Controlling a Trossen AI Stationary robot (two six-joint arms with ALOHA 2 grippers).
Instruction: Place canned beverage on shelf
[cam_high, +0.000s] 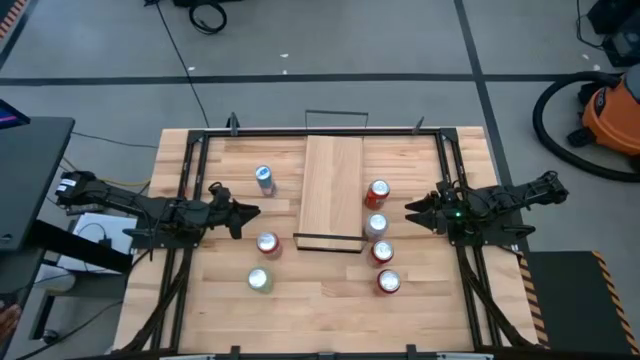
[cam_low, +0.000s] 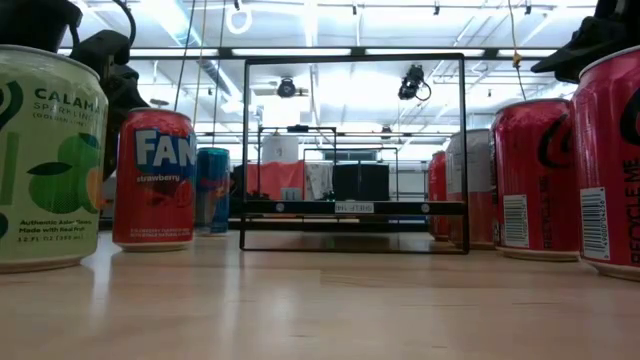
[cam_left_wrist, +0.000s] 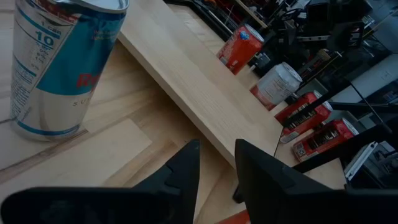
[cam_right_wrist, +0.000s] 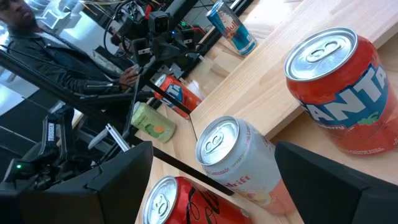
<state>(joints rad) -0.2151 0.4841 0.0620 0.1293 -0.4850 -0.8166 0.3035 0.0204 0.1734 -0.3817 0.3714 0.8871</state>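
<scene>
The right gripper (cam_high: 410, 211), fingers apart and empty, faces the upright white can (cam_high: 376, 225) just ahead; the shelf (cam_high: 331, 190) lies beyond.

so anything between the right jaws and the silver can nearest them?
Nothing visible. The right gripper, jaws open and empty, hovers beside the silver-topped white can, with bare tabletop between them. The red Fanta can stands next to it, beside the light-wood shelf board.

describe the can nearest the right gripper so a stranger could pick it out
Start at the shelf, the narrow light-wood board in the middle of the table. A row of four cans runs along its right side; take the second from the far end, the pale silver can. Its neighbours in that row are all red.
</scene>
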